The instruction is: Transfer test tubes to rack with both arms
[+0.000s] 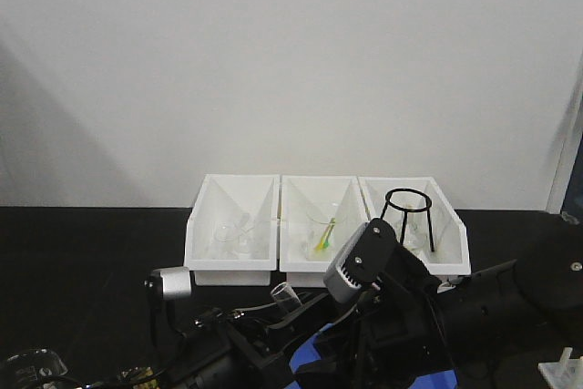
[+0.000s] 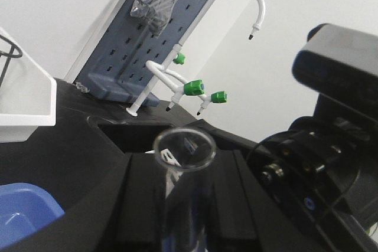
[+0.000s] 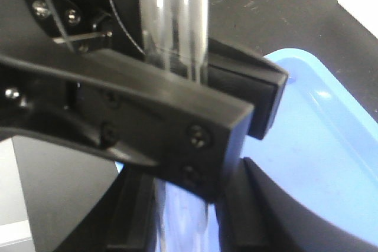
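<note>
Your left end effector (image 2: 185,160) is clamped shut on a test tube (image 3: 177,28). In the right wrist view its two fingers (image 3: 195,116) pinch the glass at about mid-length, with the open rim standing clear beyond them. Your right end effector (image 3: 184,219) sits around the lower part of the same tube, one finger close on each side. That part is blurred, but the gripper is partly open, so it only flanks the glass.

The tube hangs above the blue tray (image 3: 331,146). The rack (image 1: 558,373) shows only as a white corner well to the right of the blue tray, and you cannot see whether any of its holes are filled.

This looks like mid-handover, with the tube in the air and not yet racked. What remains, by this reading, is to pass the tube to the right arm, release it, carry it to the rack and seat it.
</note>
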You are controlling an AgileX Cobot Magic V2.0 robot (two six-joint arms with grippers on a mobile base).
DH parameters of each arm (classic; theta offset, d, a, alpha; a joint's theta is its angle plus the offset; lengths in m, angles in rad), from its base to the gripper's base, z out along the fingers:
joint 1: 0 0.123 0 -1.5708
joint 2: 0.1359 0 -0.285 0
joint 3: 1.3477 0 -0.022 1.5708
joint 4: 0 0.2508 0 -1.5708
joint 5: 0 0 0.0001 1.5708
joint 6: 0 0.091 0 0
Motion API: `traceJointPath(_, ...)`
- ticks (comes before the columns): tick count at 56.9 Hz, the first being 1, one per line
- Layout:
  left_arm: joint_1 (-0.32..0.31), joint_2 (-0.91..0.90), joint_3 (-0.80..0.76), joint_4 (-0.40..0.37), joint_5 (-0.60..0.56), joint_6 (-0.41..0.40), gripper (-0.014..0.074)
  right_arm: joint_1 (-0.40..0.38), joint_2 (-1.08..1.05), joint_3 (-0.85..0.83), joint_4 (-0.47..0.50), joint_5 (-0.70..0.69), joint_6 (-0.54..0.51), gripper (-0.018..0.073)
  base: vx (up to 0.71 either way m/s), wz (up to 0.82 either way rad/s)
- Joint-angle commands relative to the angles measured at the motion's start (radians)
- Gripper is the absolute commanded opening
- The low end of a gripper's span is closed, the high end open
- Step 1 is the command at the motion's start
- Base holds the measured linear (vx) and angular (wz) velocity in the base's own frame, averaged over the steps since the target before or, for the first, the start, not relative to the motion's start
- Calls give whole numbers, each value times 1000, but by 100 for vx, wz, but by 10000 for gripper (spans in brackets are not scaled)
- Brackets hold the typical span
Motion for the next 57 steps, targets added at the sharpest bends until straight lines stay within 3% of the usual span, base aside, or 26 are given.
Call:
traceJointPath(1,-6,-35,-29,-10,-97,-3,-15,1,-31,-33,38,-14,-1,296,0,0)
traceJointPath(15,-6,-35,-29,6,-103,-4,-15,1,-31,-33,39,-14,-1,272,0,0)
traceJointPath(32,-6,-35,-29,7,-103,-40,-15,1,-31,-33,39,-15,-1,-14,0,0)
traceJointPath(49,-6,-35,-29,7,-114,-44,-1,1,-31,-73,42,-15,3,-11,0,0)
traceJointPath(57,-6,-35,-29,5,-151,-24,83,1,-31,-101,39,-10,36,-11,0,0)
